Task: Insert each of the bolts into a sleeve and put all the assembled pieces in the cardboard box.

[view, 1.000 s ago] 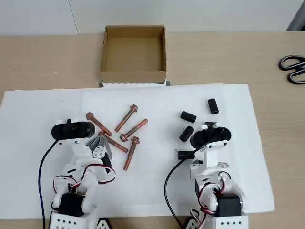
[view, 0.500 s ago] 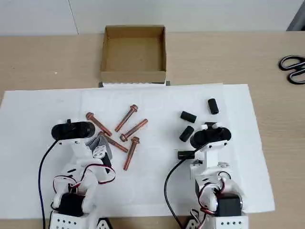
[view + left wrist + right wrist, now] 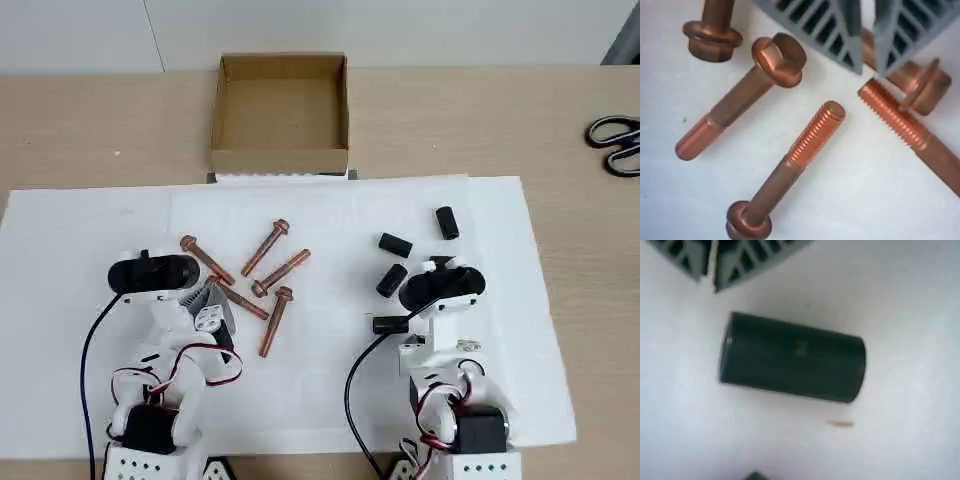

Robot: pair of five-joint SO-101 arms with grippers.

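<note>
Several copper bolts (image 3: 270, 275) lie scattered on the white sheet (image 3: 320, 385), left of centre. Black sleeves lie to the right: one (image 3: 395, 243), another (image 3: 447, 222), a third (image 3: 391, 279), and one more (image 3: 390, 323) by the right arm. The cardboard box (image 3: 280, 150) stands open at the back. My left gripper (image 3: 871, 72) hangs shut just above the bolts (image 3: 790, 165), holding nothing; its grey fingers (image 3: 212, 298) sit at the cluster's left edge. My right gripper (image 3: 710, 282) is shut with nothing in it, beside a black sleeve (image 3: 792, 357) lying on its side.
Scissors (image 3: 615, 140) lie on the wooden table at the far right. The white sheet covers the table's middle and front, with bare paper between the two arms and along the left side.
</note>
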